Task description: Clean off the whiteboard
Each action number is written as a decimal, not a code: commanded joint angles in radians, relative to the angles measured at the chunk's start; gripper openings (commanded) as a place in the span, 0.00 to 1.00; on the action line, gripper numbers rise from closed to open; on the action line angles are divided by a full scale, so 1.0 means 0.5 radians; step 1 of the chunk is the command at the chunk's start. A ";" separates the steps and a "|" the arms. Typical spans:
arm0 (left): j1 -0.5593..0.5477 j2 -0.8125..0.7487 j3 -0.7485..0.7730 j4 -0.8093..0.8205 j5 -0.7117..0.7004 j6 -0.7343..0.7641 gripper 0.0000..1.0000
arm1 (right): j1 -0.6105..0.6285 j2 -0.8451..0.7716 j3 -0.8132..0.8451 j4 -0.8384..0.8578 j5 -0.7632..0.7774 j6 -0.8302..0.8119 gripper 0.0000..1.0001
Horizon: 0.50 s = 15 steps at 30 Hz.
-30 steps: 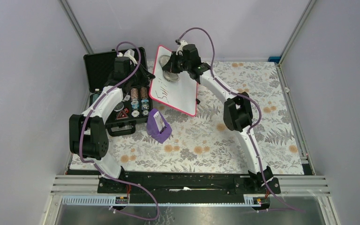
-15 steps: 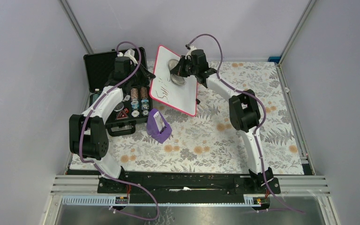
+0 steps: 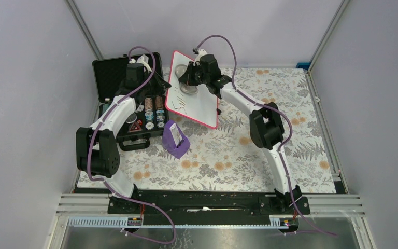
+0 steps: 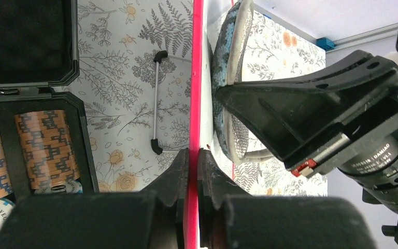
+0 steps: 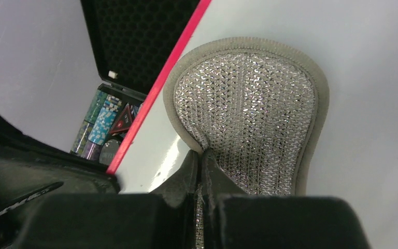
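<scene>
Far left: a black foam-lined case (image 3: 115,78) lies open, and its lower tray is stocked with rows of poker chips (image 3: 154,107).

Left gripper (image 4: 192,155): the jaws are narrow and pinched onto the red rim of the whiteboard (image 3: 203,106). The grip is on the board's left edge, just beside the case. The left wrist view shows the board edge-on between the two fingers.

Near centre-left: a purple holder (image 3: 175,140) stands on the floral tablecloth (image 3: 269,78), in front of the board and apart from it.

Whiteboard: it sits at the far left-centre of the table, tilted rather than flat, with its white face open to the overhead camera. Dark handwriting (image 3: 179,105) shows on the lower left part of the face. The upper part is bare.

Right gripper (image 5: 201,161): the jaws are closed tight on a round pad (image 5: 249,104) with silver mesh and a beige border. The pad lies flat against the upper part of the board's face, close to the red rim.
</scene>
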 commanded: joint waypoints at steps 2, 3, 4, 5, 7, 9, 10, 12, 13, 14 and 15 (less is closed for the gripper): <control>-0.142 0.018 -0.001 -0.072 0.288 -0.038 0.00 | 0.300 -0.128 -0.329 -0.047 -0.357 -0.094 0.00; -0.141 0.017 -0.001 -0.072 0.282 -0.038 0.00 | 0.291 -0.154 -0.388 -0.048 -0.297 -0.126 0.00; -0.142 0.014 0.000 -0.072 0.280 -0.036 0.00 | 0.272 -0.167 -0.439 -0.014 -0.256 -0.131 0.00; -0.141 0.013 -0.002 -0.072 0.282 -0.036 0.00 | 0.241 -0.168 -0.479 0.026 -0.245 -0.097 0.00; -0.142 0.008 -0.003 -0.070 0.285 -0.037 0.00 | 0.147 -0.133 -0.535 0.036 -0.279 0.036 0.00; -0.142 0.005 -0.003 -0.072 0.280 -0.033 0.00 | 0.033 -0.103 -0.619 0.050 -0.313 0.148 0.00; -0.141 0.006 -0.002 -0.071 0.279 -0.030 0.00 | -0.012 -0.103 -0.666 0.037 -0.300 0.180 0.00; -0.138 0.011 0.000 -0.073 0.283 -0.032 0.00 | -0.089 -0.126 -0.797 0.043 -0.282 0.225 0.00; -0.136 0.014 0.003 -0.074 0.291 -0.034 0.00 | -0.117 -0.139 -0.853 0.051 -0.278 0.240 0.00; -0.136 0.017 0.002 -0.073 0.299 -0.037 0.00 | -0.135 -0.164 -0.899 0.055 -0.263 0.246 0.00; -0.133 0.018 0.003 -0.071 0.303 -0.040 0.00 | -0.142 -0.183 -0.934 0.050 -0.238 0.242 0.00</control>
